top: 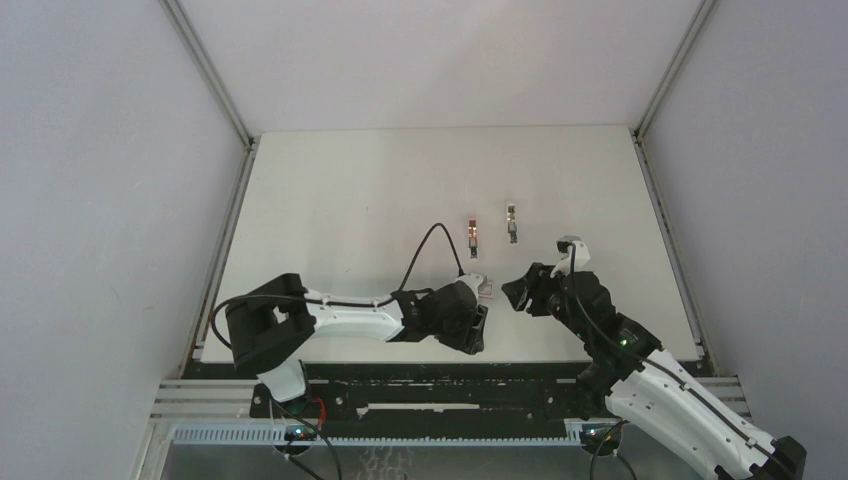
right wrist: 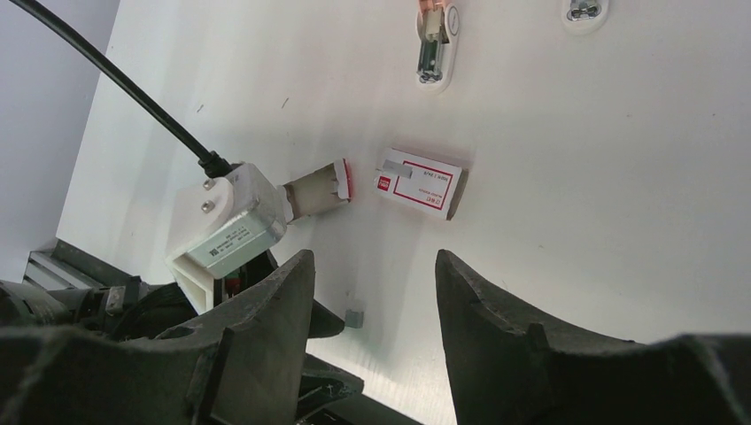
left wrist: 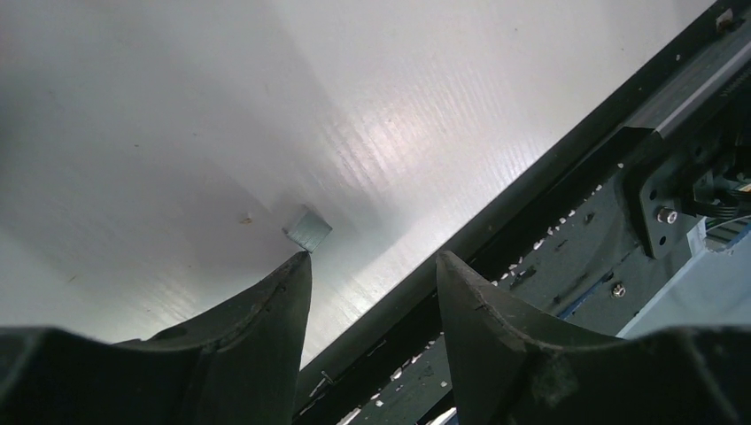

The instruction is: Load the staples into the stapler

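A short silvery-grey block of staples (left wrist: 307, 228) lies flat on the white tabletop (left wrist: 177, 106) near its front edge, just past one fingertip of the left hand (left wrist: 372, 257). The block is too stubby to tell which way its long axis runs. The left hand is parted and empty. The right hand (right wrist: 372, 257) is also moderately open and holds nothing. Beyond it lies the pink-red carton (right wrist: 421, 183), with its tray (right wrist: 319, 188) beside it, roughly end to end. Two mini staplers (top: 472, 237) lie side by side farther back, their long axes pointing away from the arms.
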Available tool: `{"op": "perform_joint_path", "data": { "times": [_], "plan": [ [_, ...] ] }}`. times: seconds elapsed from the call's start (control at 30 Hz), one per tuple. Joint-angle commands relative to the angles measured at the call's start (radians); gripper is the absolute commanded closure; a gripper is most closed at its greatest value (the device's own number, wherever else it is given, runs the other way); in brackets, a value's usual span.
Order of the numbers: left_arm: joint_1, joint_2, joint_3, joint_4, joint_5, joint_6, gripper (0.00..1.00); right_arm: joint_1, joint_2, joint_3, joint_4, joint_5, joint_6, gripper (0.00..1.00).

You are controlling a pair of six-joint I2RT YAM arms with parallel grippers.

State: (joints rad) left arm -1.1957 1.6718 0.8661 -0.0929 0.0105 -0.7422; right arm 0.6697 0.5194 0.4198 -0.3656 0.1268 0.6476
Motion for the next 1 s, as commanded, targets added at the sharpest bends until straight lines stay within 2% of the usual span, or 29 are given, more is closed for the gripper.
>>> {"op": "perform_joint_path", "data": {
  "times": [0.0,0.17,0.3,0.47,0.6,0.73,0.83,0.97],
  "plan": [
    [-0.023,0.034,0.033,-0.021,0.035,-0.012,0.41,0.002,0.001,0.011,0.045,0.011,0.009,0.48],
    [-0.030,0.045,0.038,0.005,0.025,-0.009,0.41,0.002,0.000,0.011,0.040,0.025,0.008,0.48],
    [-0.029,-0.001,0.021,0.033,-0.041,0.008,0.41,0.001,-0.006,0.011,0.027,0.047,0.009,0.47],
    [-0.026,-0.177,-0.051,0.080,-0.157,0.078,0.34,-0.005,-0.015,0.012,-0.003,0.056,-0.025,0.42],
    [0.011,-0.348,-0.133,0.085,-0.220,0.174,0.27,-0.014,-0.017,0.014,-0.032,0.005,-0.043,0.42],
    [0.131,-0.485,-0.230,0.107,-0.195,0.257,0.26,-0.002,0.026,0.017,-0.048,-0.059,-0.071,0.42],
    [0.274,-0.596,-0.356,0.217,-0.160,0.298,0.25,0.051,0.092,0.018,-0.039,-0.071,-0.084,0.42],
    [0.483,-0.745,-0.525,0.379,-0.060,0.264,0.25,0.171,0.239,0.052,-0.037,-0.022,-0.080,0.42]
  ]
}}
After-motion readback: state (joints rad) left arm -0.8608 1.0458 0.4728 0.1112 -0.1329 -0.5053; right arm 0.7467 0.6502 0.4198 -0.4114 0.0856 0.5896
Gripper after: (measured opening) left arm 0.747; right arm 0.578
